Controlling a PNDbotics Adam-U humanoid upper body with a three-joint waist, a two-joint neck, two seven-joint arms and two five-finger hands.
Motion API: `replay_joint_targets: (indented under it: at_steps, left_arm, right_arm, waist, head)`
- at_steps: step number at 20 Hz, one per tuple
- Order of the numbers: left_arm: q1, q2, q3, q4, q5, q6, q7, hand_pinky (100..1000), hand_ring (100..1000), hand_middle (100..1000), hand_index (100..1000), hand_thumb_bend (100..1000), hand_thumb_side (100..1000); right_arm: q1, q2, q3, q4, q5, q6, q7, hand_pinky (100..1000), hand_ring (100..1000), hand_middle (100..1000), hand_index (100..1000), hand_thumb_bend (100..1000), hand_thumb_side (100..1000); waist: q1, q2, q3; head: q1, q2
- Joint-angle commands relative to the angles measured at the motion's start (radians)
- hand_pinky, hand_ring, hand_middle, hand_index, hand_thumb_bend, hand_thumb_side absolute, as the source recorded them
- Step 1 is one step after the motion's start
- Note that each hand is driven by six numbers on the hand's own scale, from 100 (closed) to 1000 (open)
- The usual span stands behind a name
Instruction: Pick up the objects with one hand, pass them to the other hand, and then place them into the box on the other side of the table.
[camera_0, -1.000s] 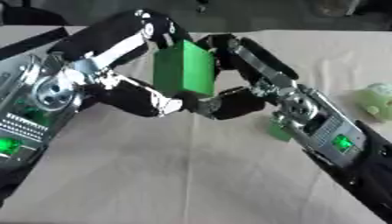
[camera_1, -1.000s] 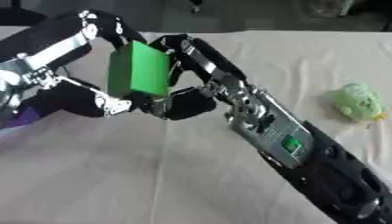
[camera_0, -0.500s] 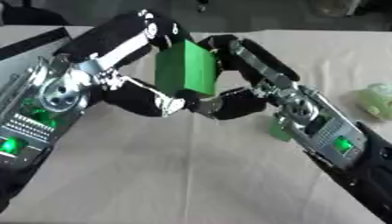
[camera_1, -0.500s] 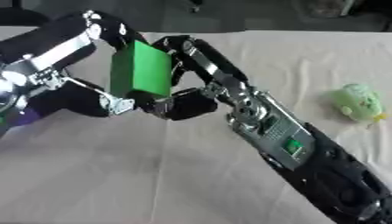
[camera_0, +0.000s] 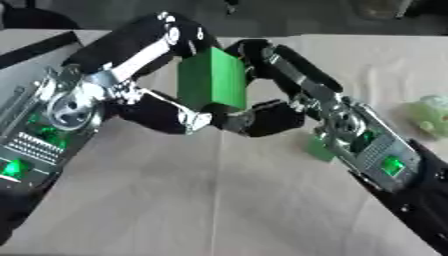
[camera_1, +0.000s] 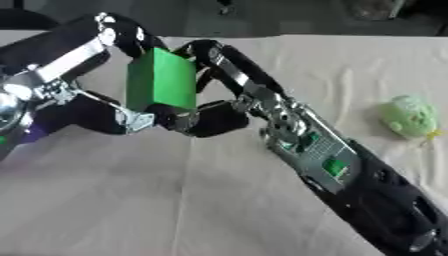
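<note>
A bright green rectangular block (camera_0: 211, 84) is held upright above the beige cloth-covered table (camera_0: 219, 200), near the middle. The left hand (camera_0: 162, 107) curls round it from the left, fingers over the top and thumb beneath. The right hand (camera_1: 219, 112) closes on it from the right. A pale green crumpled soft object (camera_1: 408, 116) lies on the right. No writing is legible.

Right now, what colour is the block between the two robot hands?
Bright green block, clearest in the right eye view.
</note>
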Motion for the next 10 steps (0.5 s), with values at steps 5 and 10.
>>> replay_joint_targets:
  at_steps: [5, 10]
  left_arm:
    - [0.009, 0.061, 0.037, -0.044, -0.003, -0.003, -0.034, 732, 384, 353, 449, 151, 100]
    - [0.038, 0.098, 0.06, -0.053, -0.007, 0.003, -0.026, 732, 380, 350, 447, 155, 100]
  right_arm:
    - [-0.009, -0.014, -0.009, -0.014, 0.092, 0.004, 0.089, 620, 718, 817, 842, 812, 363]
    - [-0.005, -0.016, -0.012, -0.012, 0.109, 0.01, 0.111, 621, 725, 824, 847, 810, 384]
  waist:
    - [0.005, -0.012, 0.004]
    - [0.006, -0.011, 0.006]
  head:
    - [-0.006, -0.002]
    - [-0.006, -0.002]
